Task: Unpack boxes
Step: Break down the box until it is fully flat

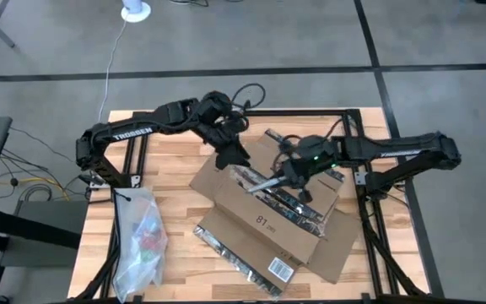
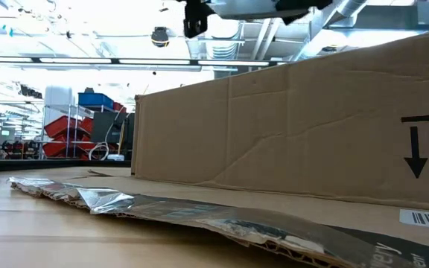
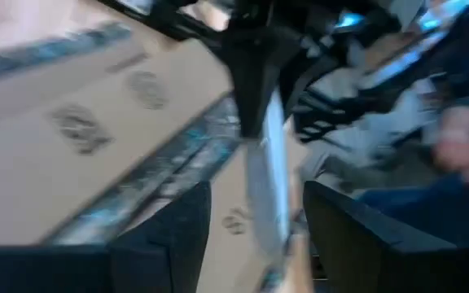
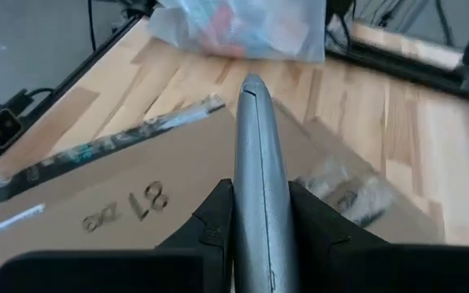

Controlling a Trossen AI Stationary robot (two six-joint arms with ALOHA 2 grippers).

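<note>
Box [image 1: 264, 224] — brown cardboard, flaps splayed, lying flat across the middle and right of the bench [image 1: 175, 181]. High view alone gives the whole layout: "81" print on the top panel, barcode label [image 1: 280, 269] on the near flap, dark printed tape [image 1: 298, 213] torn along the seam.

Bag [image 1: 142, 236] — clear plastic, coloured contents, on the bench's left side, well apart from the box.

My right gripper [image 1: 292, 177] — over the box's centre, fingers [image 4: 214, 220] closed on a grey blade [image 4: 255, 163]. Right wrist view alone shows the grip: blade clamped between both fingers, its tip pointing across the "81" panel toward the bag.

My left gripper [image 1: 230, 159] — over the box's far left edge. Left wrist view, blurred, shows its two fingers [image 3: 165, 236] parted with nothing between them, and the blade beyond.

Low view — box wall with arrow prints and a barcode; crumpled tape along the bench in front; only bits of the arms at the top edge.
</note>
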